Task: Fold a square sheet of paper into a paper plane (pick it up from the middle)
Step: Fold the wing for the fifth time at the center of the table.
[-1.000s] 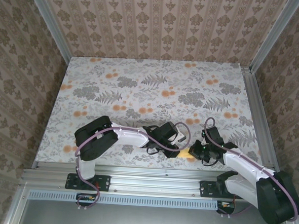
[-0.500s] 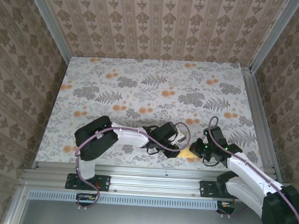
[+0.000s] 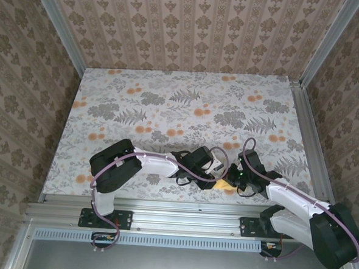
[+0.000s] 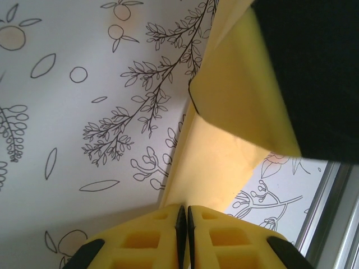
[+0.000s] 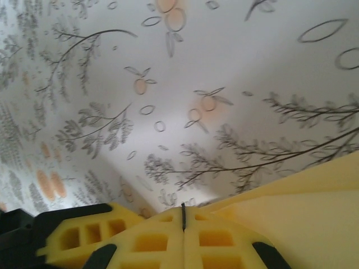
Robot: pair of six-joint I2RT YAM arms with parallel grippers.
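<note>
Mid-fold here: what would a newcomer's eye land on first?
The yellow paper, bright against the flowered table, at its near edge. Both arms meet there: the left gripper has its jaws shut on the paper, and the right gripper is shut beside it.

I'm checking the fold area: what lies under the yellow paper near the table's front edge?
The floral tablecloth shows around and below the yellow paper, with the metal edge rail beyond. The cloth directly beneath the sheet is covered, so anything lying there cannot be seen.
</note>
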